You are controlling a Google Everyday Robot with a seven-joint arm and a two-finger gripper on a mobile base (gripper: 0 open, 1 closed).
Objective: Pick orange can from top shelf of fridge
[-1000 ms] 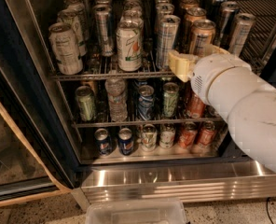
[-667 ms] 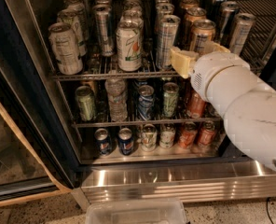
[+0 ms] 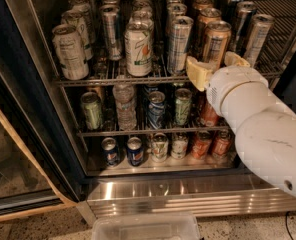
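While your claw [image 3: 216,65] sits at the top shelf [image 3: 113,80] of the fridge [image 3: 153,196], fingers apart on either side of the orange can [image 3: 215,39], the can stands on the rack. Reach looks done; you have closing and lifting left.

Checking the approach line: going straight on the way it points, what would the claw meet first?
Likely the orange can at the front of the top shelf, right ahead of the open claw; depth is unclear.
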